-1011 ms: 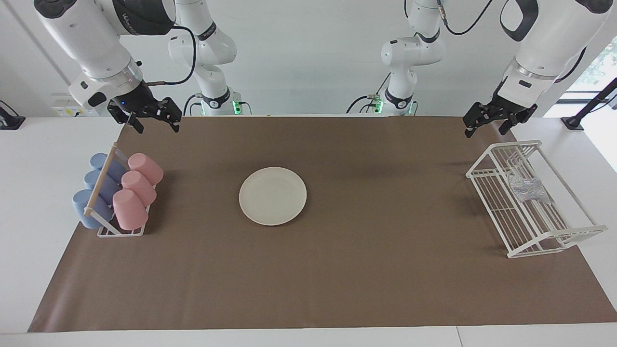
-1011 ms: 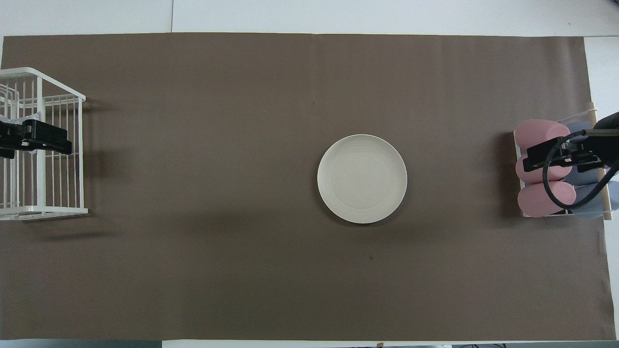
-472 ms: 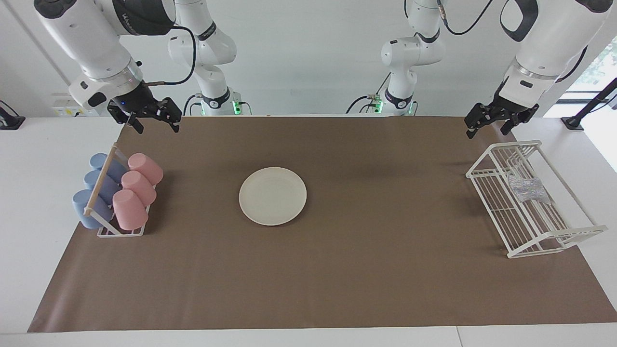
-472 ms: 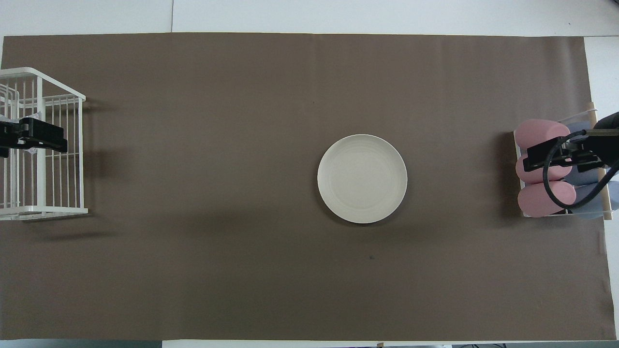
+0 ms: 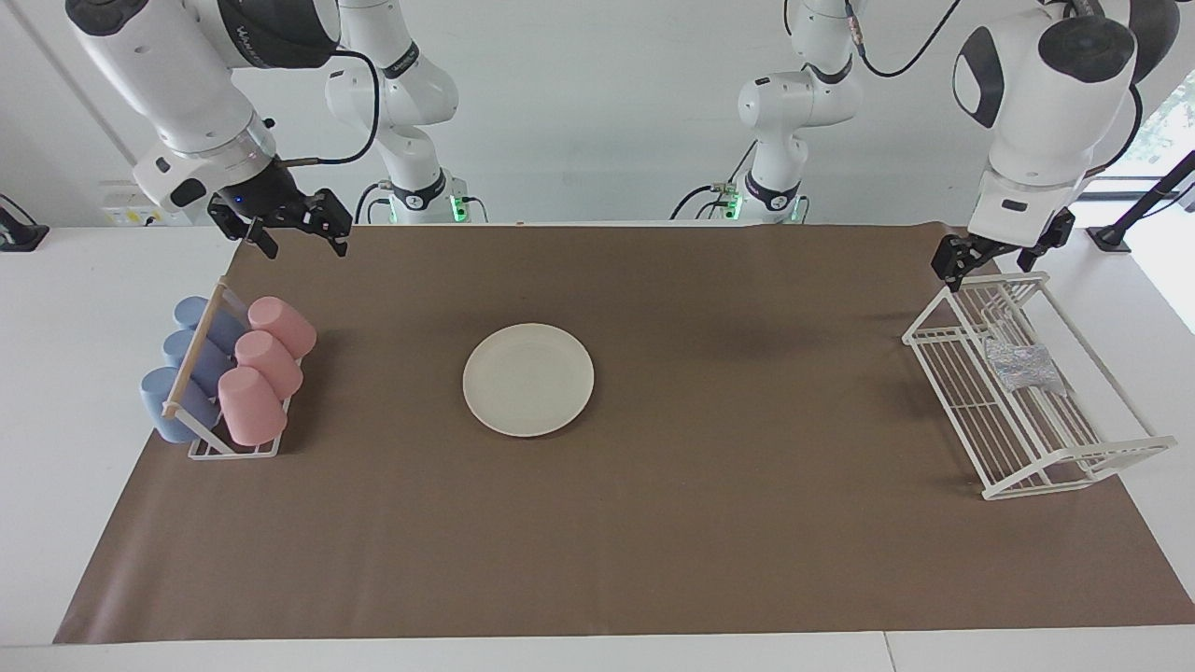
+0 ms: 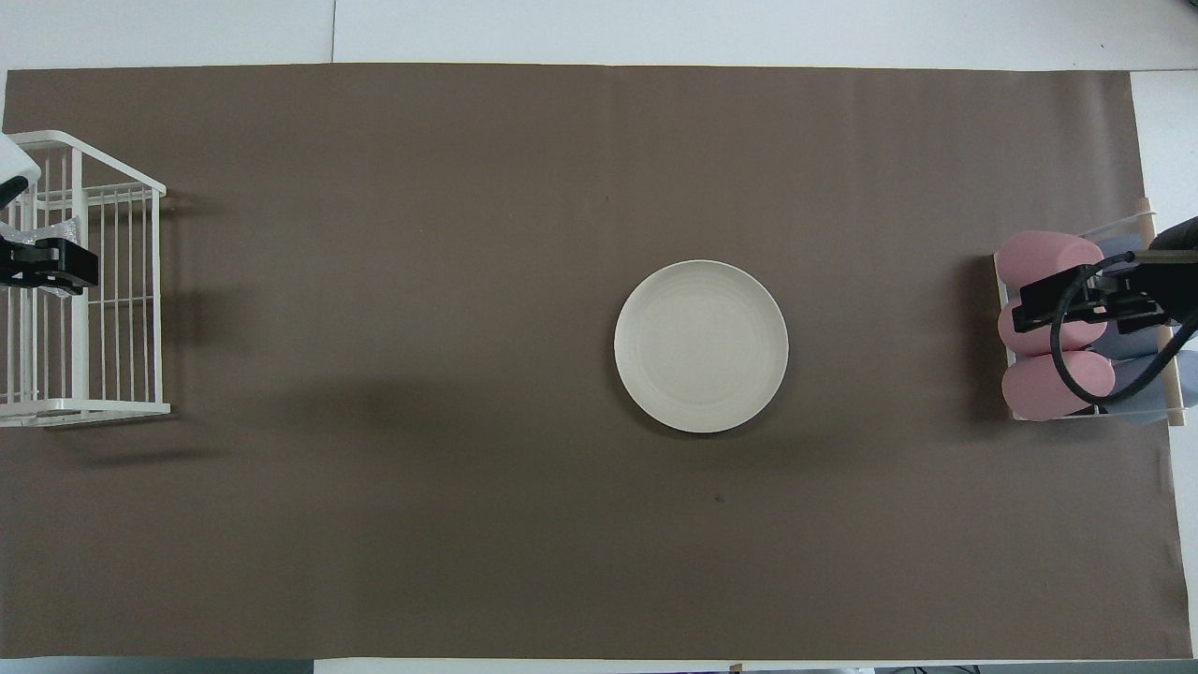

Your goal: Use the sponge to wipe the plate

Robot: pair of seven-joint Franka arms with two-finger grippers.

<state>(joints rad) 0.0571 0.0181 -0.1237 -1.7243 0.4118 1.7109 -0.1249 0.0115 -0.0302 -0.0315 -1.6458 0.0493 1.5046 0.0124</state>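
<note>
The cream-white plate (image 5: 528, 379) (image 6: 701, 346) lies flat near the middle of the brown mat, with nothing on it. The glittery silver sponge (image 5: 1025, 364) (image 6: 58, 232) rests inside the white wire rack (image 5: 1027, 448) (image 6: 112, 281) at the left arm's end of the table. My left gripper (image 5: 999, 254) (image 6: 37, 267) hangs open and empty above the rack's end toward the robots, a little above the sponge. My right gripper (image 5: 301, 233) (image 6: 1086, 304) waits open and empty in the air above the cup holder, apart from the plate.
A holder with pink and blue cups (image 5: 229, 383) (image 6: 1058, 328) lying on their sides stands at the right arm's end of the mat. The brown mat (image 5: 653, 523) covers most of the table. The wire rack has raised sides around the sponge.
My left arm has turned its wrist and carried its gripper a short way to over the rack's near end. The right arm, plate and sponge have not moved.
</note>
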